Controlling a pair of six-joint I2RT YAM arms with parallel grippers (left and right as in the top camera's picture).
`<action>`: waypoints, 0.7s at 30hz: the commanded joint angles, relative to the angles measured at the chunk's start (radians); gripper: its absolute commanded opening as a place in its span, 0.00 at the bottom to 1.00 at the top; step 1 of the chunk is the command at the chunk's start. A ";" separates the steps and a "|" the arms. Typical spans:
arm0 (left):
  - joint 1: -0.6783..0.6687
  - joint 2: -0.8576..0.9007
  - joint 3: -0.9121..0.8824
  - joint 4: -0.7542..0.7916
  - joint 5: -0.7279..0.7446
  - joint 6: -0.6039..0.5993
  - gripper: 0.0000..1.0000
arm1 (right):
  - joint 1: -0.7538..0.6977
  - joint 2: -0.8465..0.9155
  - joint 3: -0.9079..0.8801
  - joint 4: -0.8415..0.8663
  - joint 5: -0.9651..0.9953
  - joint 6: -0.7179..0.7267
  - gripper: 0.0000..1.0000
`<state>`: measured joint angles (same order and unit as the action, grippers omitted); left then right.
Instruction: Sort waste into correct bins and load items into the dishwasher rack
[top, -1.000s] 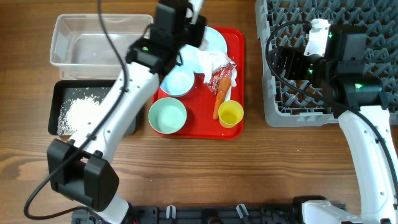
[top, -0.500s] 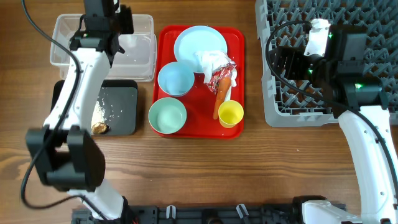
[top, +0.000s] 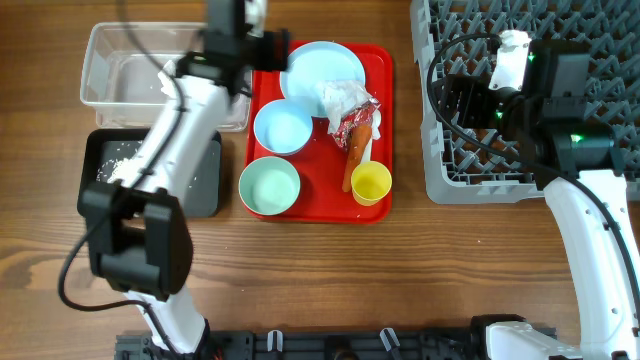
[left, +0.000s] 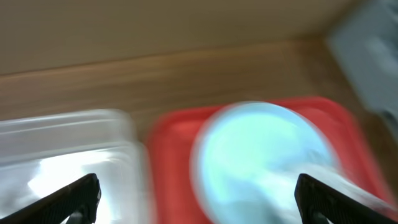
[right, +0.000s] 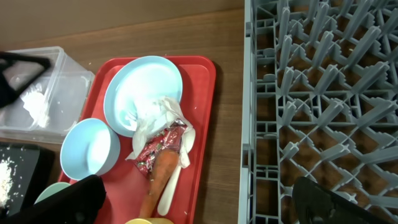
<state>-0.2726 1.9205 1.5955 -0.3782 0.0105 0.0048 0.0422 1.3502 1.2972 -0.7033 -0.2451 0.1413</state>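
Left gripper (left: 196, 185) spread wide, plate (left: 261, 155) ahead between fingers; right gripper (right: 199, 186) spread over rack (right: 323, 93)

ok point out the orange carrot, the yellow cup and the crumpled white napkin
orange carrot (top: 355, 158), overhead view, middle of its length
round yellow cup (top: 371, 184), overhead view, inside its open mouth
crumpled white napkin (top: 337, 100), overhead view, centre of the wad

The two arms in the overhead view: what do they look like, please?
Both have white tube-like links and bulky black joint housings. A thin black cable runs along the left arm. The right arm shows small green lights on its black wrist block, with a white part above. The fingers in the wrist views are black.
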 joint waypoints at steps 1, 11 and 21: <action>-0.141 0.007 0.009 -0.023 0.056 0.076 0.99 | -0.004 0.002 0.020 0.000 0.013 -0.007 1.00; -0.275 0.226 0.009 0.004 0.056 0.150 1.00 | -0.004 0.002 0.020 -0.002 0.013 -0.010 1.00; -0.275 0.291 0.009 0.008 0.041 0.193 0.88 | -0.004 0.002 0.020 -0.002 0.013 -0.011 1.00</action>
<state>-0.5434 2.1841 1.5963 -0.3740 0.0578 0.1604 0.0422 1.3502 1.2972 -0.7033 -0.2447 0.1413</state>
